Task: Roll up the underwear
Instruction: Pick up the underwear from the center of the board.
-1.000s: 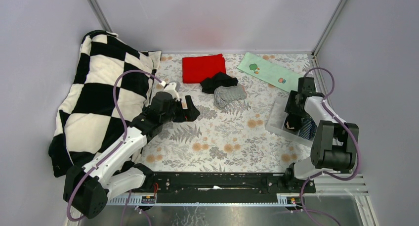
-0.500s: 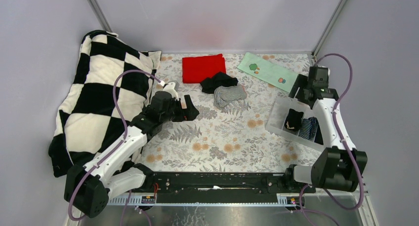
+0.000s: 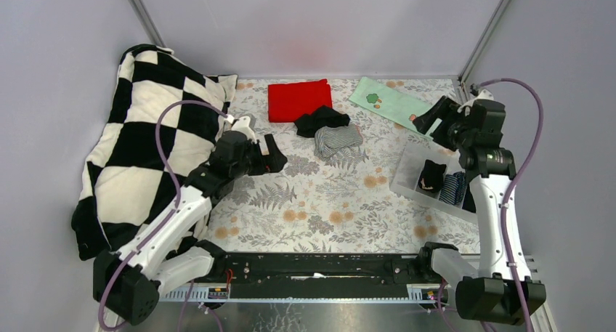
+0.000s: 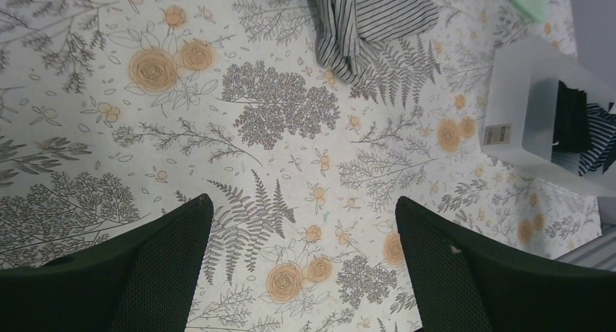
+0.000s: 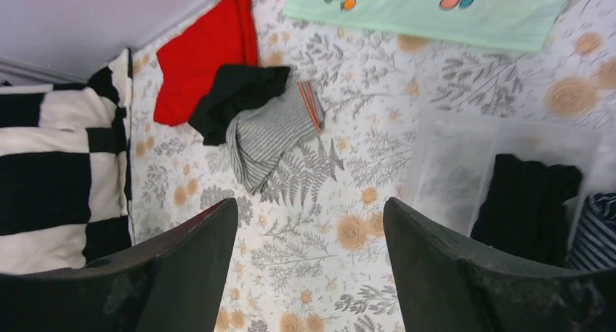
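Right, the next move turns on where the loose pile sits relative to my two tools. The small grey pinstriped cloth brief [image 3: 338,140] lies crumpled on the floral-printed tabletop [image 3: 327,208], toward the far middle. The small plain black cloth brief [image 3: 319,119] lies just behind it, touching it and also meeting the near edge of the plain red rectangular cloth [image 3: 298,98].

My left gripper [image 3: 277,152] hovers over bare floral surface with its fingers spread wide and nothing between them. From there the pile lies near, to its right and a little farther out. In the top view the grey brief's long axis runs on a slant, near-left to far-right, and its near-left tip points roughly back at that gripper.

My right gripper [image 3: 428,118] is likewise spread and empty. It is raised near the pale green cloth with cartoon prints [image 3: 392,103], above the far corner of the clear plastic bin [image 3: 407,173]. From it the pile lies off to the left, well apart.

So I judge the left arm the nearer one, and the better placed to pin the grey brief's closer end. The right would have to cross over to help flatten it.

Inside the bin a black bundle [image 3: 431,174] and a dark striped bundle [image 3: 453,188] sit side by side. I take these to be briefs already rolled, which leaves the two loose ones to do.
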Available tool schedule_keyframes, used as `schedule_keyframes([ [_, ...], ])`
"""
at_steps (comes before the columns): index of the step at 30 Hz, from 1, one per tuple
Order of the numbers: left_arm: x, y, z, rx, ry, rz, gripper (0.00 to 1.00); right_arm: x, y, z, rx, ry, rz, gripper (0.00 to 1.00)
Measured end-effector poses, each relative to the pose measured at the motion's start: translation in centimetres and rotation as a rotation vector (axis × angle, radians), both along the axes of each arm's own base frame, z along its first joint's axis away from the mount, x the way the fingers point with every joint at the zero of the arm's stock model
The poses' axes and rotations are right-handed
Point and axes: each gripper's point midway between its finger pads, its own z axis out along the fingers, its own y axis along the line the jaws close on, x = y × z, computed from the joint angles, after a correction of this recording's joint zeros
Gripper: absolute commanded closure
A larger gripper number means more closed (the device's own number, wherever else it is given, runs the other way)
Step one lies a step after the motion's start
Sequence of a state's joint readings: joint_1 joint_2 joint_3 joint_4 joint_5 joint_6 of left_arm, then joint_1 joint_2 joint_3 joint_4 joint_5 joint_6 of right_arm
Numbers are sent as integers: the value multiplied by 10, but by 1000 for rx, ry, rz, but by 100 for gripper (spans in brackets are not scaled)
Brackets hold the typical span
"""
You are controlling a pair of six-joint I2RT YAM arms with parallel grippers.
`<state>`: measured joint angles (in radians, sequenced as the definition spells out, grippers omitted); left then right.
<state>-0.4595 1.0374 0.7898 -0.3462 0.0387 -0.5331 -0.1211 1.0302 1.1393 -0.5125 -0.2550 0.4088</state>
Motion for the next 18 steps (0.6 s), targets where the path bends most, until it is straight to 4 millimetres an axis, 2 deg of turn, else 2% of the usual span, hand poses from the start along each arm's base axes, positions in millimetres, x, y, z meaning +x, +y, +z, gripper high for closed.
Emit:
schedule_keyframes([
  [2, -2, 4, 11, -5, -36, 7, 1, 0, 11, -10, 23, 22, 19, 21],
  [5, -6, 11, 22, -5, -78, 26, 1, 3, 50, -37, 22, 98, 114, 23],
  [9, -11, 18, 21, 14, -67, 46, 1, 21, 98, -79, 32, 191, 195, 26],
  [12, -18, 26, 15, 46, -42, 58, 1, 38, 111, -117, 39, 262, 162, 28],
  [18, -27, 43, 19, 83, -85, 99, 1, 77, 125, -194, 86, 382, 62, 29],
])
